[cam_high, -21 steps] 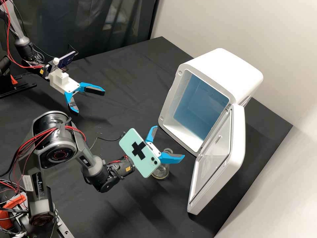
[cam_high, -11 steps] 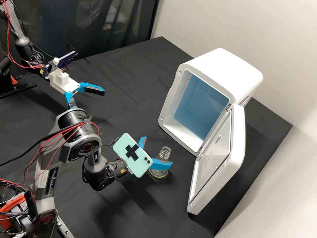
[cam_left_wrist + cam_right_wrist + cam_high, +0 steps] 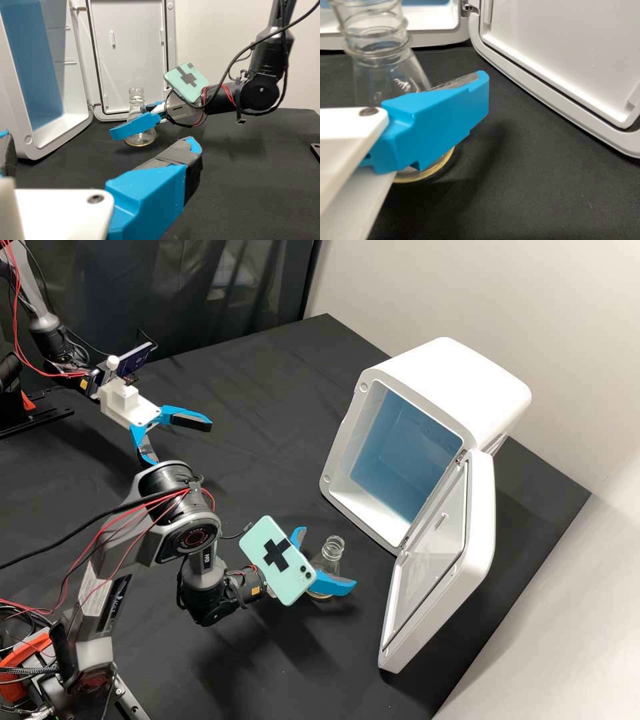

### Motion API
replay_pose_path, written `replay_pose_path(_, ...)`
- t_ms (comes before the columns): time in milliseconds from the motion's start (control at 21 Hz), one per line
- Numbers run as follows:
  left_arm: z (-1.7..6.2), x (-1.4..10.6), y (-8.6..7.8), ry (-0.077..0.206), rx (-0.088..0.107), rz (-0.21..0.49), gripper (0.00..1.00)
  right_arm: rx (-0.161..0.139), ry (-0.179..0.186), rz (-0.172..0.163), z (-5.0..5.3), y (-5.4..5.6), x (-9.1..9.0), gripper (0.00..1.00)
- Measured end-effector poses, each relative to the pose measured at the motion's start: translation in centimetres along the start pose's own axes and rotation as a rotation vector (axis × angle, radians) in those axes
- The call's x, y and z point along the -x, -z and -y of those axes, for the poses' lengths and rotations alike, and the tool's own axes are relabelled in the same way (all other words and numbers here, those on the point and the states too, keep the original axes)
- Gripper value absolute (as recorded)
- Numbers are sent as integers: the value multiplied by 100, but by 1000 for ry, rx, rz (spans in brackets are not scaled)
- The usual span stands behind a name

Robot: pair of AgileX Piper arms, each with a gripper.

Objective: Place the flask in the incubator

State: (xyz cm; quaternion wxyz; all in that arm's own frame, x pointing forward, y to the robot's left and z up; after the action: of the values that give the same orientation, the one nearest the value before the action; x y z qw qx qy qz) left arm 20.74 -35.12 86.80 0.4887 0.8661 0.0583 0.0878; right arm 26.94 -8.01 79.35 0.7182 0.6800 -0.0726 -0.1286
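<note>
The flask [image 3: 331, 555] is stood upright on the bench [image 3: 267, 387], just before the open incubator [image 3: 453, 380] by the bench's right edge. The right gripper's [image 3: 326, 561] fingers are spread around it. The left gripper's [image 3: 180, 442] fingers are held apart near the left edge.

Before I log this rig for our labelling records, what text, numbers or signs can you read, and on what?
"+", a black cross with no words: on the back of the mint-green phone.
Print on the face of the arm joint: too small to read.
The white label on the arm link: too small to read.
</note>
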Motion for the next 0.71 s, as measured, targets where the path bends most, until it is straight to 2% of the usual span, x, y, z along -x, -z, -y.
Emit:
replay_pose_path(143, -2, 0, -1, -2, 0, 1, 100, -3, -5, 1, -34, 14, -77, 100)
replay_pose_path(333, -4, 1, -1, -3, 0, 1, 100, -82, -4, 2, -86, 48, -184, 100)
replay_pose_path(428, -4, 1, -1, -3, 0, 1, 100, -100, -1, -8, -91, 85, -233, 100)
replay_pose_path(570, -4, 1, -1, -3, 0, 1, 100, -110, 3, -14, -76, 93, -286, 100)
replay_pose_path(618, -3, -1, -5, -2, 0, 3, 100, -111, 1, -18, -78, 102, -301, 0)
replay_pose_path(713, -2, -2, -9, -2, -1, 4, 100, -117, 5, -15, -67, 92, -309, 0)
